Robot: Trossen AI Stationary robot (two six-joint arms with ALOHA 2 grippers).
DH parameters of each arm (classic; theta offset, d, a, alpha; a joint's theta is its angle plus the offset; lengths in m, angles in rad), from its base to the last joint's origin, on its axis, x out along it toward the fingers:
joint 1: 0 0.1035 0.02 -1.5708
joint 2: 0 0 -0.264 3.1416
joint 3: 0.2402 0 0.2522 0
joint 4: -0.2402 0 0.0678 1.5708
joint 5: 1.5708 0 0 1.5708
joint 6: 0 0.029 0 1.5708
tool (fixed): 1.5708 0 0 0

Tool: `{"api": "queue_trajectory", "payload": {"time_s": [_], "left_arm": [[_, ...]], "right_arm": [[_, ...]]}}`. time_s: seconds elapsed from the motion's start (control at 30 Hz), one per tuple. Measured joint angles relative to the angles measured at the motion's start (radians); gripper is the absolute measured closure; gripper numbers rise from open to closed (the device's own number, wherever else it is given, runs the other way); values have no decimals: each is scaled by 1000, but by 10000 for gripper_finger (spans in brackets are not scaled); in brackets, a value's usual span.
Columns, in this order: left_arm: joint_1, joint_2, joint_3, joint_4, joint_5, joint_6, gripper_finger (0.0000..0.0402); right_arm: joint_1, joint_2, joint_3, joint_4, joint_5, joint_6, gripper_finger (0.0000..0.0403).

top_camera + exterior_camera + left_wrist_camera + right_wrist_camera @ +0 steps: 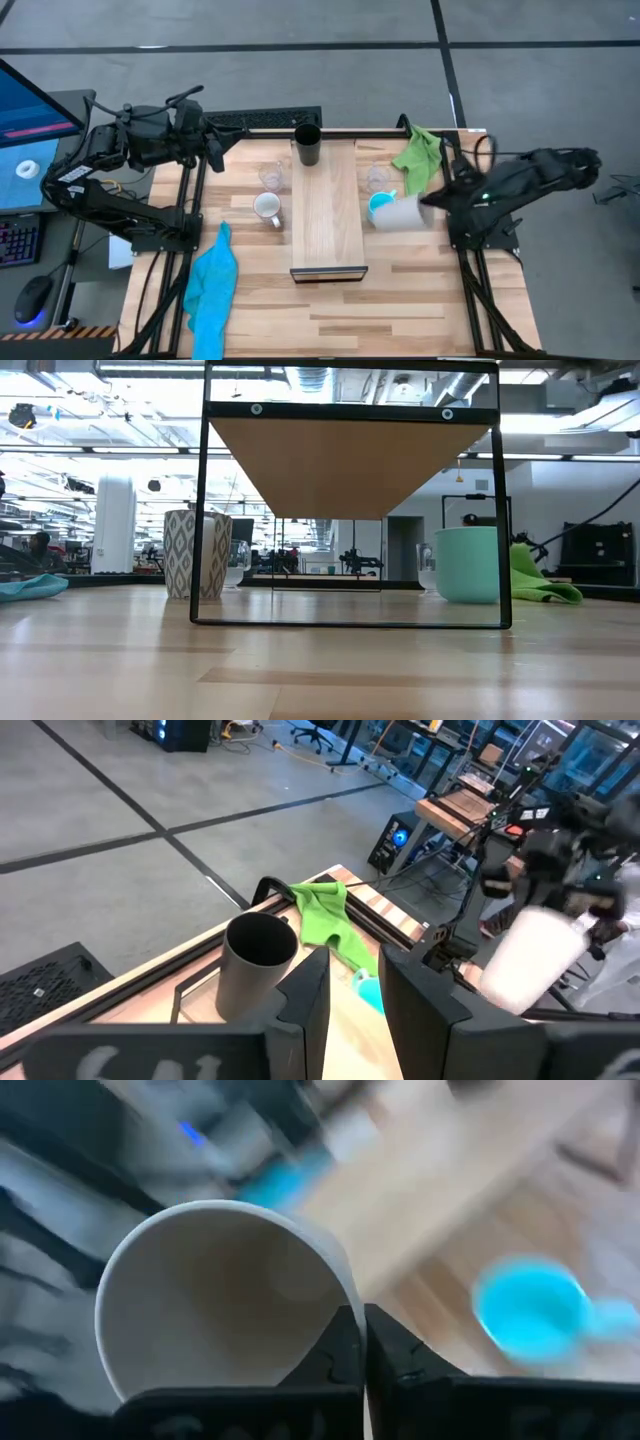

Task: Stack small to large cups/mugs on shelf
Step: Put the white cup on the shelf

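Beige-grey cup (220, 1300), empty, pinched at its rim by right fingers (345, 1342).

Green cloth (417, 157), blue cloth (212, 285), keyboard (262, 120).

Open plank along most of the shelf (327, 215), centre of the high view; blocked only at its upper end by the black cup (307, 145). Left of the shelf, a narrow lane crowded by a clear glass cup (271, 176) and the white mug (267, 208) just below it. Right of the shelf, tighter still: another glass cup (377, 177), the turquoise mug (379, 205), and the beige-grey cup (400, 214) pinched at its rim by the right gripper (428, 205). Green cloth (419, 158) filling the upper right. Blue cloth (213, 285) covering the lower left. Bare tabletop (400, 300) across the lower right. Left gripper (216, 150) parked at the upper left, clear of the lanes.
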Motion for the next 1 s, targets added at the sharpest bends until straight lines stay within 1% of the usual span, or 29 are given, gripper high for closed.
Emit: {"api": "queue_trajectory", "payload": {"time_s": [0.1, 0.2, 0.37, 0.53, 0.8, 0.9, 1.0], "left_arm": [[0, 0, 0, 6, 0, -1, 322], [0, 0, 0, 7, 0, -1, 322], [0, 0, 0, 10, 0, -2, 322], [0, 0, 0, 10, 0, -3, 322], [0, 0, 0, 10, -2, 4, 322], [0, 0, 0, 10, -12, 5, 322], [0, 0, 0, 10, -26, 7, 322]], "right_arm": [[0, -55, 0, 140, 12, -70, 395], [0, -82, 0, 282, 14, -175, 395], [2, -111, 0, 531, -67, -344, 391], [2, -123, 0, 725, -184, -448, 393], [2, -111, 0, 1013, -461, -576, 389], [2, -103, 0, 1055, -534, -664, 391], [2, -98, 0, 1057, -562, -712, 395]]}}
